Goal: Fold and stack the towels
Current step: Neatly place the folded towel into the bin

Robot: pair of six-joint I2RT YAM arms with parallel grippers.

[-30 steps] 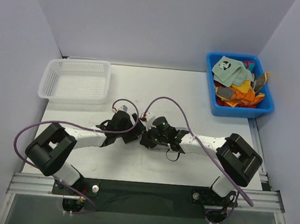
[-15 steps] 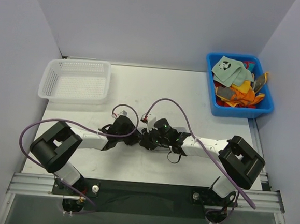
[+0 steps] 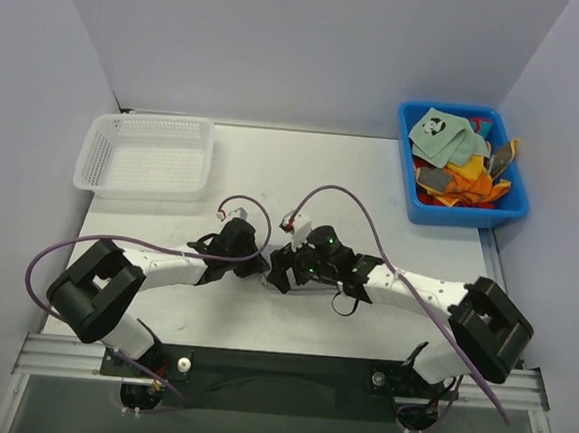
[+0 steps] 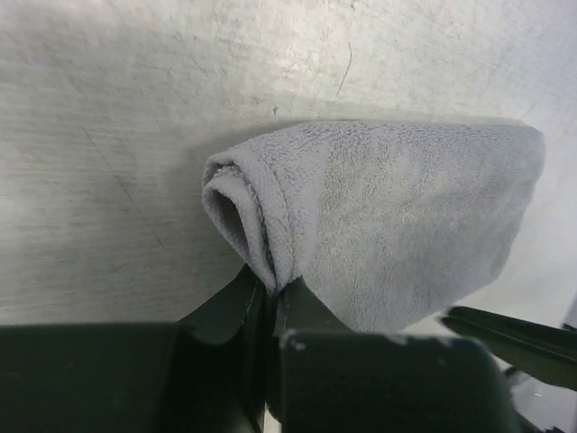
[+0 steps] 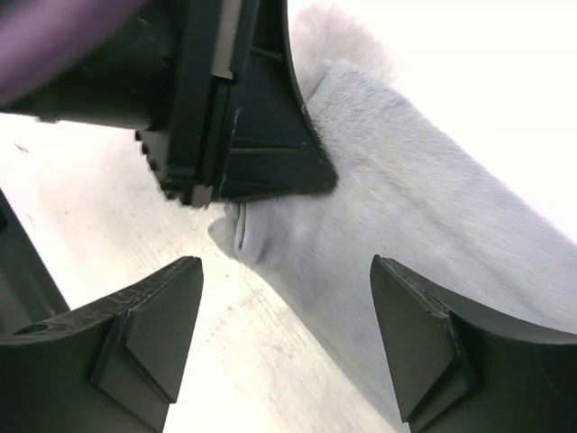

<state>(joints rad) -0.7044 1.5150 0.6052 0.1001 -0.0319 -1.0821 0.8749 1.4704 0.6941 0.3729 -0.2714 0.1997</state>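
2 arms are counted: L arm (image 3: 160, 265), R arm (image 3: 419, 287). 2 grippers are counted: L gripper (image 4: 270, 290), R gripper (image 5: 284, 311). 1 basket (image 3: 93, 161), 1 bin (image 3: 460, 217) and 1 table (image 3: 303, 167) are seen. 1 grey towel (image 4: 397, 225) is counted on the table. Several towels (image 3: 465, 178) are piled in the bin; exact no. can't be told.

A white mesh basket (image 3: 145, 160) stands at the far left corner of the surface (image 3: 313, 168), long side parallel to the far edge. A blue plastic bin (image 3: 465, 217) stands at the far right corner, well apart from the basket. The surface is pale, matte and finely scratched. Plain pale walls (image 3: 303, 47) enclose its far, left and right edges. An aluminium rail (image 3: 278, 368) runs along the near edge.
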